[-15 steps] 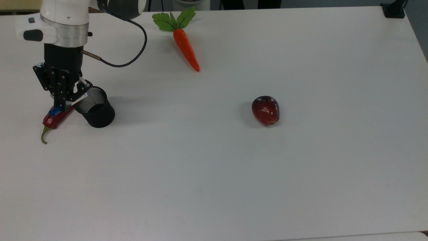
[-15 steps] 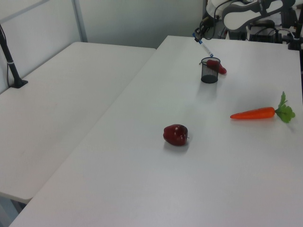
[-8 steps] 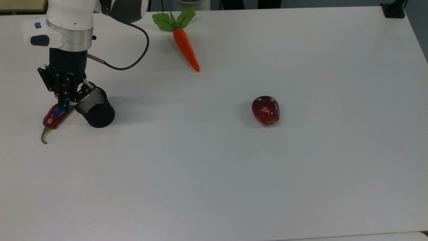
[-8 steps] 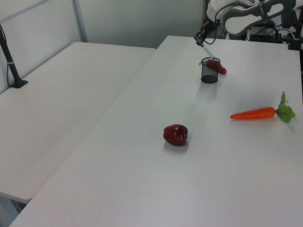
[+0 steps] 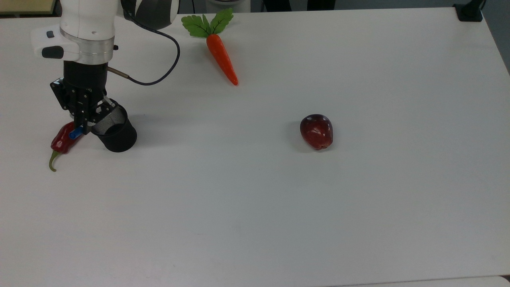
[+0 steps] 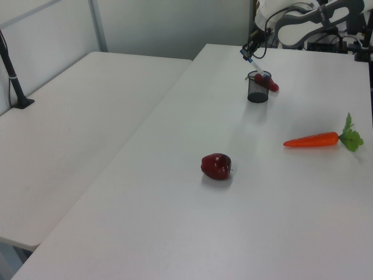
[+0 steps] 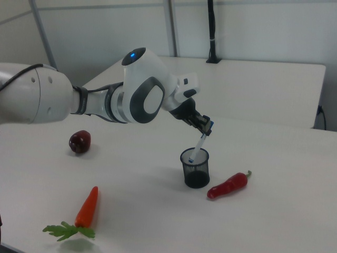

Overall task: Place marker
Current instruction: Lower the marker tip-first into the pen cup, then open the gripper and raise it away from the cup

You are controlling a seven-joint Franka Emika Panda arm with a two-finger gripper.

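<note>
Nearly done, I'd say: the black two-finger gripper (image 7: 206, 125) pinches the slim white blue-capped marker (image 7: 199, 143) tilted, its lower end dipping into the black mesh cup (image 7: 195, 167), with only lowering and letting go left

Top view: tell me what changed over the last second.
The gripper, shut on the marker, moved mainly down, lowering the marker toward the black mesh cup; in the right view its lower end now sits at the cup's rim. The chili pepper, carrot, apple and cup stayed put.
</note>
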